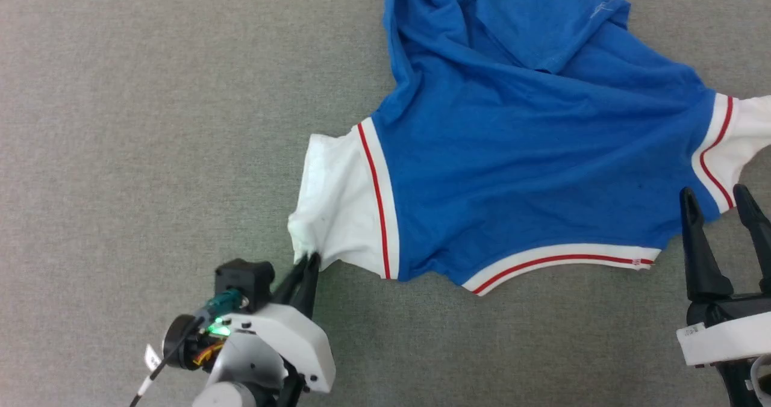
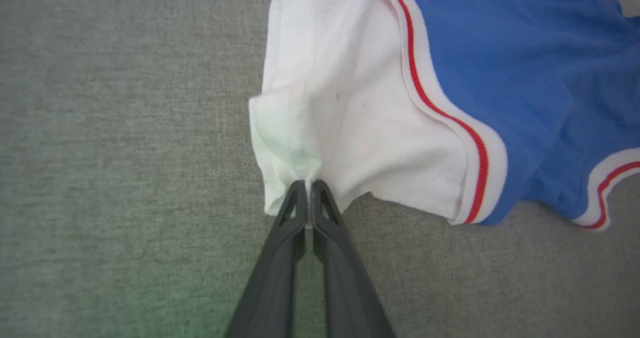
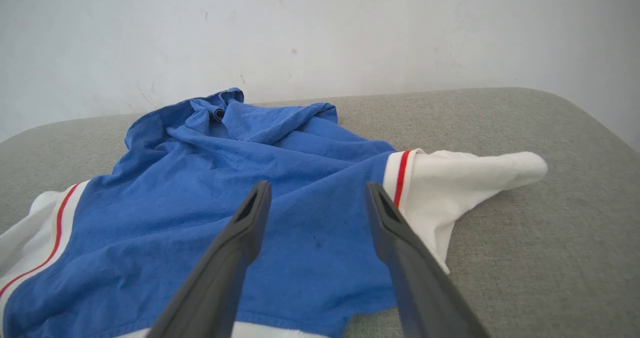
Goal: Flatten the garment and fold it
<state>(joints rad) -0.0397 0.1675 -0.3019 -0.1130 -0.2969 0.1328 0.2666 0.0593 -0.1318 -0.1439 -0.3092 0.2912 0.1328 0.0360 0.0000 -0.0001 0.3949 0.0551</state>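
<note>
The garment point(image 1: 512, 172), a royal-blue jersey with white sleeves and thin red trim, lies rumpled on the grey surface, its far hem bunched and folded over. My left gripper point(image 1: 308, 259) is shut on the edge of the left white sleeve point(image 2: 350, 128), the cloth pinched between the fingertips of this gripper point(image 2: 309, 184). My right gripper point(image 1: 717, 199) is open beside the garment's near right corner, close to the right white sleeve point(image 1: 744, 136). From the right wrist, the open right gripper point(image 3: 317, 190) hovers over blue cloth point(image 3: 250, 178), not touching it. Lettering and number are hidden.
A grey fabric-covered table point(image 1: 150, 124) carries the garment, with bare room to the left and along the near edge. In the right wrist view the table's far rounded edge point(image 3: 575, 108) meets a pale wall point(image 3: 320, 28).
</note>
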